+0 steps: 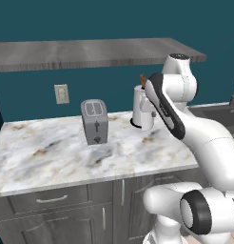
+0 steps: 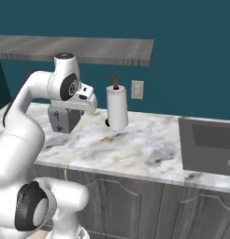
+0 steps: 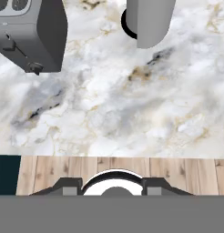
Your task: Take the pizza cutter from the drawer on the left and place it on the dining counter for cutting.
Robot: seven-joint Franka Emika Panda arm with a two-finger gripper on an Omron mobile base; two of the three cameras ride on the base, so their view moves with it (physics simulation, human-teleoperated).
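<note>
**Arm Hovering Over the Kitchen Counter, Drawer Not Yet Opened**

The arm [image 1: 185,124] is folding high above the marble counter [image 1: 52,152], with the hand looking straight down between the toaster [image 1: 94,121] and the paper towel holder [image 2: 117,108]. The gripper [image 3: 113,186] is showing just its two fingertips [image 3: 68,185] at the bottom of the hand view; they are standing apart with nothing between them, not fully spread.

The drawer [image 1: 47,199] is sitting shut below the counter's front edge, at the left, its silver bar handle [image 1: 51,198] running level. The cutter is presumably lying inside; it is hidden, so its long axis and heading cannot be told.

To do this step well, the hand should be coming down and out past the counter's edge, turning so the fingers bracket the bar from above and below, closing at its middle, then pulling straight back so the drawer slides without binding. The toaster and holder are standing well clear of that path.
</note>
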